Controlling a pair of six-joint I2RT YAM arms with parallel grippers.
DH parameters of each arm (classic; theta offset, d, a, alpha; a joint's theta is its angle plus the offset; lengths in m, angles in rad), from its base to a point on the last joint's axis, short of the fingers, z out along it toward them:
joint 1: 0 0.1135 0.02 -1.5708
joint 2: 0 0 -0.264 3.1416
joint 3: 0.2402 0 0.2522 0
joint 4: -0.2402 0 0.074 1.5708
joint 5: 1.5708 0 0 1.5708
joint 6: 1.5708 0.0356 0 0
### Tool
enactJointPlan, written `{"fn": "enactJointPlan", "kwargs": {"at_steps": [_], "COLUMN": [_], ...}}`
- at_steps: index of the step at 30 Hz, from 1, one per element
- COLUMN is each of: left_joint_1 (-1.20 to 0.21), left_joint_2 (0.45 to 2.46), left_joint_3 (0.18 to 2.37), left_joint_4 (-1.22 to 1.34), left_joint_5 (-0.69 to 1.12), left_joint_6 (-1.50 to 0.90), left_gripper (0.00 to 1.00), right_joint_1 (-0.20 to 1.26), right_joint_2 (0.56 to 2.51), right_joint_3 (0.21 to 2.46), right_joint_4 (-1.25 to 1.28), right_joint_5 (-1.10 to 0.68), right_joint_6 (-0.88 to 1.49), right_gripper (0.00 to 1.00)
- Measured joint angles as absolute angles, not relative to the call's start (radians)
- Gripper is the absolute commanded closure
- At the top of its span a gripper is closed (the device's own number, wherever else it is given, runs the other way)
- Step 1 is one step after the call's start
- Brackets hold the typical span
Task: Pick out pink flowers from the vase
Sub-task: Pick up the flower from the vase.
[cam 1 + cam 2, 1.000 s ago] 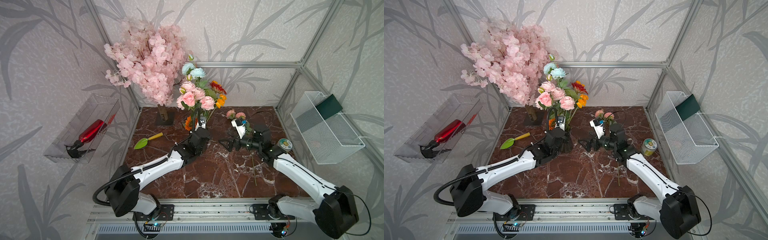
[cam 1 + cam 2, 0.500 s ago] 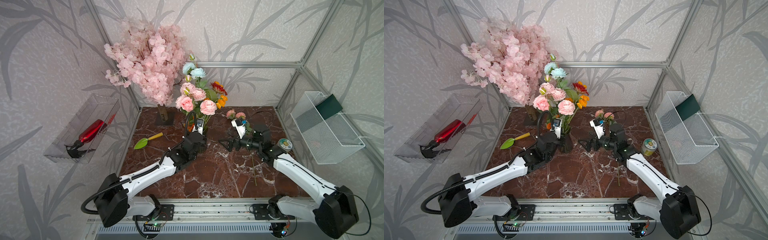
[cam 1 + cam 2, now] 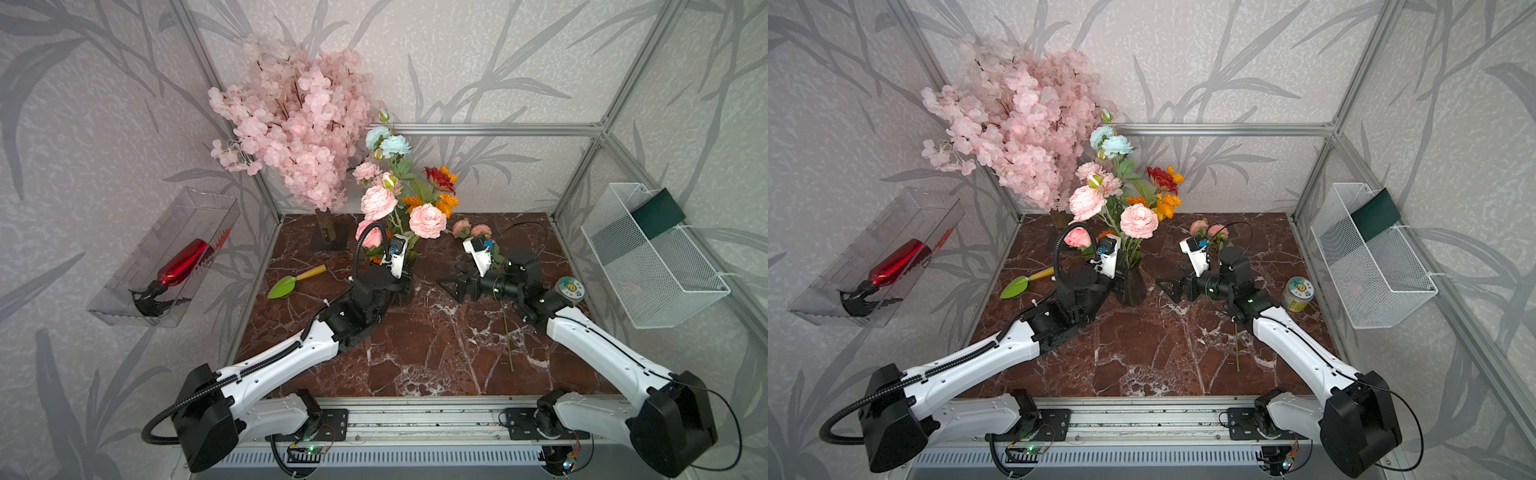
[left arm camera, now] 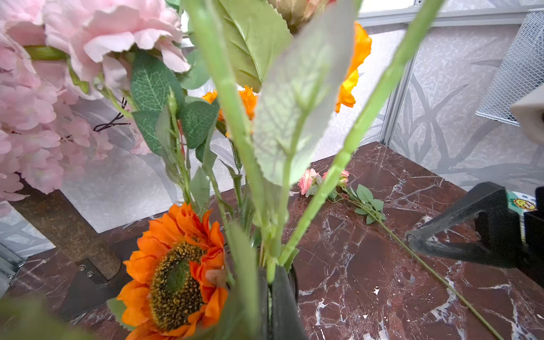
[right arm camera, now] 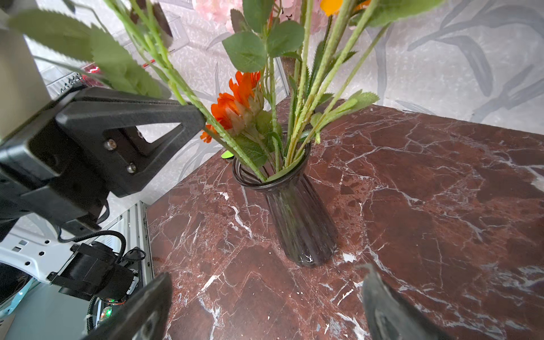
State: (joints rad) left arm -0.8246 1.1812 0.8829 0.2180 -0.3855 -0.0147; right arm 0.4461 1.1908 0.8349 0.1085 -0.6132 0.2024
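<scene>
**Light, springy stems, best taken low by the rim**

The left end effector (image 5: 200, 116) was clenched on one green stem (image 5: 226, 137) just above the flared rim of the vase (image 5: 300, 217). The right end effector (image 3: 1169, 286) was released, its jaws wide, beside the vase and touching nothing. We could follow the gripped stem up to its head, and it bore a pink bloom.

The pink flowers (image 3: 427, 220) stood in the vase among orange and light blue heads. A pink spray (image 4: 307, 181) lay flat on the bench (image 5: 412, 191), apart from the vase.

We judged the flowers very light. Their heads were soft layered fabric that a pinch would crush. The stems were thin, ridged and finely bristled, probably springy, with enough texture to resist slipping. The best hold seemed to be bare stem between the leaves, close to the rim, never the head.

The vase was dark ribbed glass, smooth, wide at the base and narrow at the neck. The stems were crowded there, so we thought a slanted pull could drag neighbouring stems or tip the vase. The bench was polished red-brown marble with white veins and looked slick.
</scene>
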Motion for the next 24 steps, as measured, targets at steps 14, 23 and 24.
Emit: {"fn": "enactJointPlan", "kwargs": {"at_steps": [14, 23, 24], "left_joint_1": [-0.824, -0.824, -0.824], "left_joint_2": [1.150, 1.148, 1.146], "left_joint_3": [0.970, 1.100, 1.111], "left_joint_4": [0.170, 0.104, 0.096], "left_joint_5": [-0.267, -0.205, -0.203], "left_joint_6": [0.006, 0.006, 0.006], "left_gripper": [1.00, 1.00, 1.00], "right_joint_1": [0.464, 0.467, 0.467], "right_joint_2": [1.229, 1.229, 1.229], "right_joint_3": [0.883, 0.970, 0.985], "right_joint_4": [0.115, 0.085, 0.079], "right_joint_5": [-0.622, -0.621, -0.620], "right_joint_6": [0.217, 0.192, 0.187], "right_gripper": [0.01, 0.01, 0.01]}}
